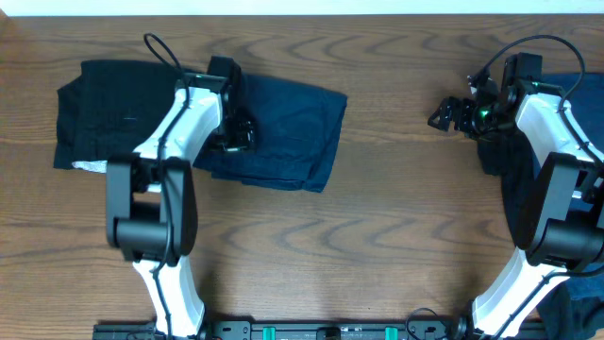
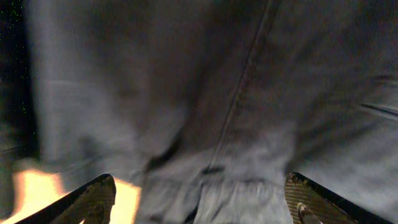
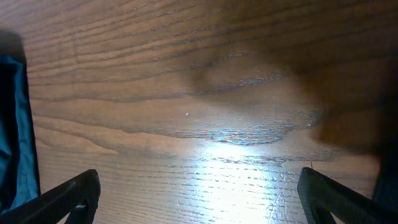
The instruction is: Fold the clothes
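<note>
Done, we judge: black cloth garment [image 1: 104,113] and dark navy cloth garment [image 1: 293,132], folded, near the tabletop's [image 1: 377,236] far-left corner. The left fingers [image 2: 93,198] are apart over the navy one; right fingers [image 3: 71,198] apart, empty. A dark blue cloth heap [image 1: 498,165] awaits at the right edge.

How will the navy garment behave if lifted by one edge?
Probably floppy: the navy garment lies in soft creases and would drape. Likely light, being thin cloth. Pushed, it should bunch on the table rather than slide.

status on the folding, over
Left gripper open above navy garment. Right gripper open over table. Black garment lies far left. Nothing blocking.
</note>
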`<state>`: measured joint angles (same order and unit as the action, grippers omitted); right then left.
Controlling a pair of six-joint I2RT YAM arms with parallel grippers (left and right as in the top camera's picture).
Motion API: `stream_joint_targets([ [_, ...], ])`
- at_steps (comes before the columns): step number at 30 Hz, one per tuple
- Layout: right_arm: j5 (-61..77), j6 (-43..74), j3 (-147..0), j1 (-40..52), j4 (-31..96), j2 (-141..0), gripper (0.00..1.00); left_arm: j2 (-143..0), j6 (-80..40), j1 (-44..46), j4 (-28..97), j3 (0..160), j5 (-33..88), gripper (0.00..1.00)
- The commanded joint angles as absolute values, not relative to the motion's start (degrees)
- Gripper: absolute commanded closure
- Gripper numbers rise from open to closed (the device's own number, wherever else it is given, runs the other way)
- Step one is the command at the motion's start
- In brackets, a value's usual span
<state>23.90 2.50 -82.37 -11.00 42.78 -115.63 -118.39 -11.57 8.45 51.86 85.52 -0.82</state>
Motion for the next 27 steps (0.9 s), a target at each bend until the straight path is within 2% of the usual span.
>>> stream_joint_targets([
  [1,23.90,2.28,-82.76,-10.85,42.83,-114.69,0.01,-121.80,-10.52,8.19,52.21,84.90,5.10,0.12],
  [9,23.90,2.28,-82.76,-10.85,42.83,-114.69,0.01,-121.21,-10.04,10.15,52.88,84.95,13.78,0.12],
  [18,23.90,2.28,-82.76,-10.85,42.85,-114.69,0.01,-119.66,-10.11,10.94,53.74,85.43,12.78,0.12],
  [19,23.90,2.28,-82.76,-10.85,42.83,-114.69,0.01,-119.28,-10.13,10.94,53.76,85.41,12.40,0.12],
  [20,23.90,2.28,-82.76,-10.85,42.83,-114.69,0.01,-118.91,-10.11,10.92,53.76,85.43,11.99,0.06],
  [22,23.90,2.28,-82.76,-10.85,42.83,-114.69,0.01,-117.45,-10.63,10.90,53.76,85.43,10.22,0.01],
  [27,23.90,2.28,-82.76,-10.85,42.83,-114.69,0.01,-113.14,-11.22,10.90,53.76,85.43,7.27,0.00],
])
